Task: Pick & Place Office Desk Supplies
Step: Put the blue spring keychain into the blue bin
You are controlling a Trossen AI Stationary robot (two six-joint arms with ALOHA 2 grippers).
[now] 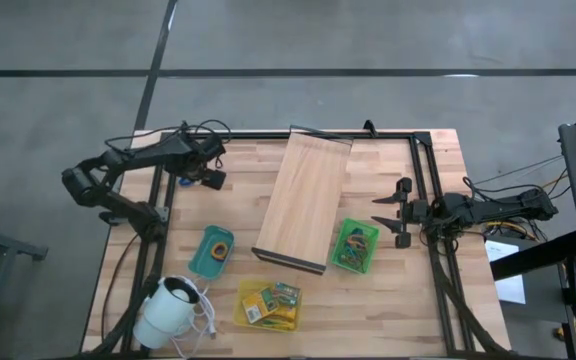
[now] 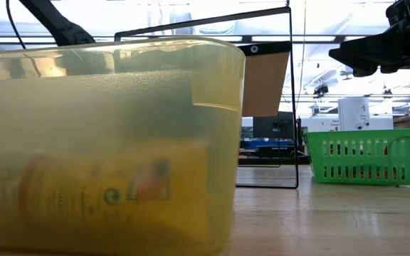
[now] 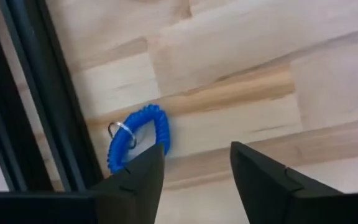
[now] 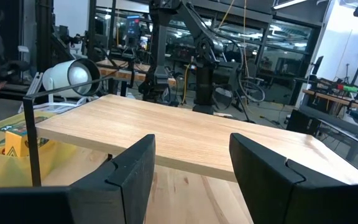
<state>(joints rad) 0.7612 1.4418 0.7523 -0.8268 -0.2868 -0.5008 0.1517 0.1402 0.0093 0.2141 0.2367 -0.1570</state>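
1. left pincer [image 3: 194, 171] hangs over the desk [image 3: 241, 68], fingers apart, empty.
2. blue coiled band [image 3: 138, 137] lies on the desk beside the black frame [image 3: 36, 106].
3. right pincer [image 4: 191, 165] waits, fingers apart, facing the wooden board [image 4: 185, 134].

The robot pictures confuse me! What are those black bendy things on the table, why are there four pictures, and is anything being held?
Those black bendy things are two robot arms. Each ends in a gripper with two fingers.

One picture looks straight down from above. One sits low on the table, right behind the yellow bin. The other two come from little cameras on each arm's wrist.

On the wooden table lie a long wooden board, a green basket, a teal tray, the yellow bin with small packets, and a white round corded device.

The left gripper is open, just above a blue coiled band with a metal ring near the table's far left edge. It holds nothing. The right gripper waits open near the basket, also empty.
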